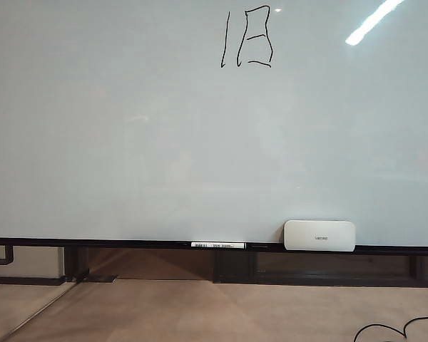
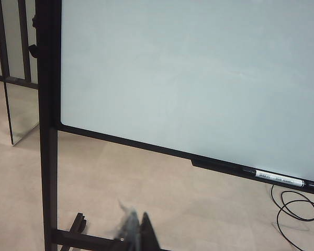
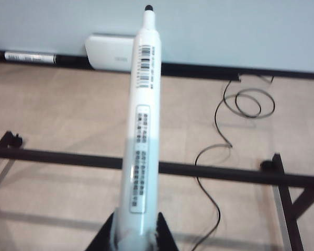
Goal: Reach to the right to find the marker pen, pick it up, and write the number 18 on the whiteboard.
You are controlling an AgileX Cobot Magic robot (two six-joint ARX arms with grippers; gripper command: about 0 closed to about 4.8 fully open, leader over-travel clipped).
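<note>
- Plainly, the 18 (image 1: 247,37) already stands high on the whiteboard (image 1: 128,142), a little right of middle: a slanted stroke and a boxy 8. I judge the writing done.
- The right claw (image 3: 136,230) holds the pen (image 3: 143,104) by its rear end, jaws closed on the barrel. The helper description fits poorly here: the barrel is white and labelled, with only a short dark tip (image 3: 148,8) showing.
- The pen's long axis runs straight out from the claw toward the board, tip leading and well short of the surface. It points roughly at the board above the bottom rail (image 3: 209,69), just right of the eraser (image 3: 111,52). Held by the tail like this, the tip has full reach and the wrist camera sees it clearly.
- The left claw (image 2: 136,232) shows only as blurred dark tips at the frame edge, low near the stand's left foot; it is fully shut. It carries nothing visible.
- A second marker (image 1: 217,245) lies flat on the rail, long axis along it, left of the eraser (image 1: 319,235), which stands against the board.
- A black cable (image 3: 220,136) loops on the floor (image 3: 68,110) to the right.
- Neither arm appears in the exterior view.
</note>
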